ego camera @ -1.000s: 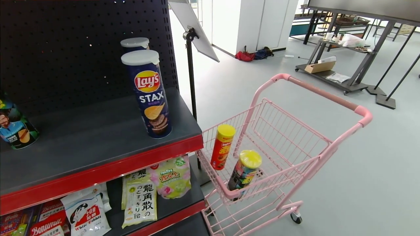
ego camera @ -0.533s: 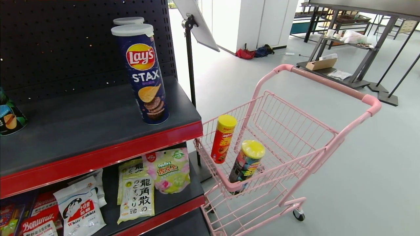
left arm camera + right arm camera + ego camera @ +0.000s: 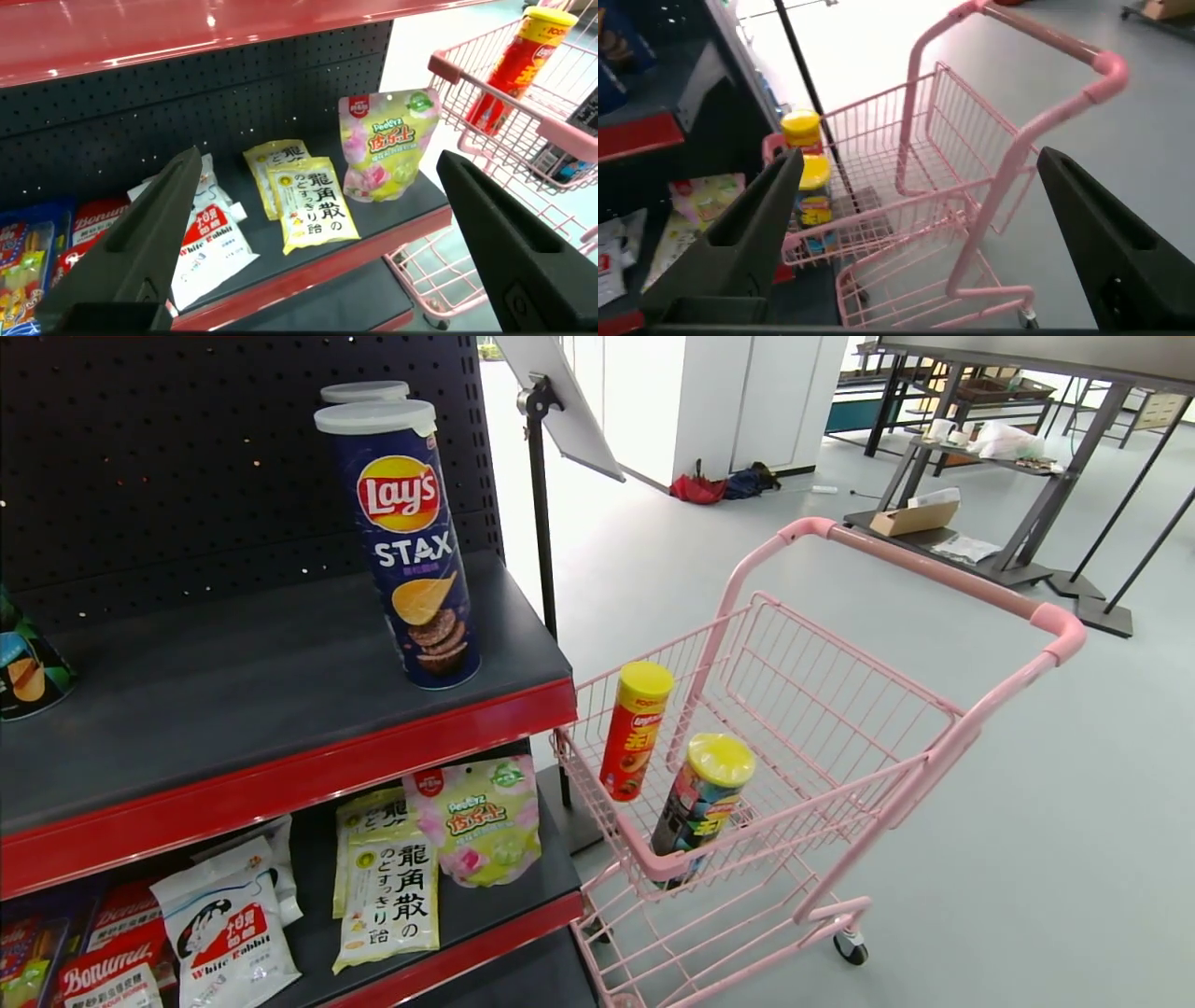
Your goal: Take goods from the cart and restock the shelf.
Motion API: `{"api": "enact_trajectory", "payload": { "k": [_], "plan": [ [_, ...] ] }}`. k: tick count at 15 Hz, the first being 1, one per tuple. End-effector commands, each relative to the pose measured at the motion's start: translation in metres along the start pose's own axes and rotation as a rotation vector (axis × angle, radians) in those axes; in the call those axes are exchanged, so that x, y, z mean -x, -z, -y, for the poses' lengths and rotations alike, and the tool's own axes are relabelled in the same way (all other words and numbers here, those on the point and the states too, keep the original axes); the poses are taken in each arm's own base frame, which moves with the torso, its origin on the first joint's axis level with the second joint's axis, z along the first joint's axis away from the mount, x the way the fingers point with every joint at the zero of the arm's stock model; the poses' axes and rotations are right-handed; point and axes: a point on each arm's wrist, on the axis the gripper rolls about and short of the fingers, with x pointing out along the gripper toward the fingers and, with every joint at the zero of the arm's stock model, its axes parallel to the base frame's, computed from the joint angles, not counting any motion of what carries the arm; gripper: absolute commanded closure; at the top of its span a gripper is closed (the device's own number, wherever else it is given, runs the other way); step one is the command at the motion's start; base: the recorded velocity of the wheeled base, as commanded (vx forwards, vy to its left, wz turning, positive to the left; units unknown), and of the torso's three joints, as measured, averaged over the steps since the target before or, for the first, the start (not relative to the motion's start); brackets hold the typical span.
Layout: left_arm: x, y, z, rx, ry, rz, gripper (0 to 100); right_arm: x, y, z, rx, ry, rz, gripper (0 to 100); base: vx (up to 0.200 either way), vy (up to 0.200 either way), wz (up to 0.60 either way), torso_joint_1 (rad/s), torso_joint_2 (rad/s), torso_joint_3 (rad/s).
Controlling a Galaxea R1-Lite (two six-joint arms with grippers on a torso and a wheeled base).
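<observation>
Head view: a red can (image 3: 635,733) and a dark can (image 3: 705,803) stand in the pink cart (image 3: 924,571), right of the shelf (image 3: 233,691). The right tool (image 3: 920,154), released, faces the cart, well apart from both. The left tool (image 3: 318,157), released, faces snack bags (image 3: 308,201) under the shelf.

Cart (image 3: 920,569) gloss mtl wire; shelf (image 3: 233,700) matt.

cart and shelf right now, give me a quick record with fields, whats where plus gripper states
cart: pink wire cart, standing at the right end of the shelf
in cart: red can and dark can, both yellow-lidded, near the shelf-side corner
top level: tall blue can upright near the front right corner, white-lidded can behind it
lower level: snack bags
left arm: left gripper open, empty, facing the lower level
right arm: right gripper open, empty, facing the cart
</observation>
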Motion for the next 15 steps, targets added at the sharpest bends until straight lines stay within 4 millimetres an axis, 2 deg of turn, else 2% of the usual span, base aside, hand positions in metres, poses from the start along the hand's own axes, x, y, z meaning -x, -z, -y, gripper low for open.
{"api": "enact_trajectory", "payload": {
  "k": [1,2,4,6,13,15],
  "plan": [
    [0.0,0.0,0.0,0.0,0.0,-0.001,0,-0.102,0.048,-0.003,-0.061,-0.233,-0.332,0,0.0,0.0,0.0,0.0,0.0,0.0],
    [0.0,0.0,0.0,0.0,0.0,-0.001,0,-0.128,0.082,-0.005,-0.06,-0.302,-0.404,0,0.0,0.0,0.0,0.0,0.0,0.0],
    [0.0,0.0,0.0,0.0,0.0,-0.001,0,-0.159,0.111,-0.007,-0.063,-0.323,-0.427,0,0.0,0.0,0.0,0.0,0.0,0.0],
    [0.0,0.0,0.0,0.0,0.0,-0.001,0,-0.173,0.128,-0.013,-0.07,-0.347,-0.483,0,0.0,0.0,0.0,0.0,0.0,0.0],
    [0.0,0.0,0.0,0.0,0.0,-0.001,0,-0.187,0.15,-0.035,-0.048,-0.432,-0.548,0,0.0,0.0,0.0,0.0,0.0,0.0],
    [0.0,0.0,0.0,0.0,0.0,-0.001,0,-0.199,0.154,-0.04,-0.042,-0.448,-0.545,0,0.0,0.0,0.0,0.0,0.0,0.0]
  ]
}}
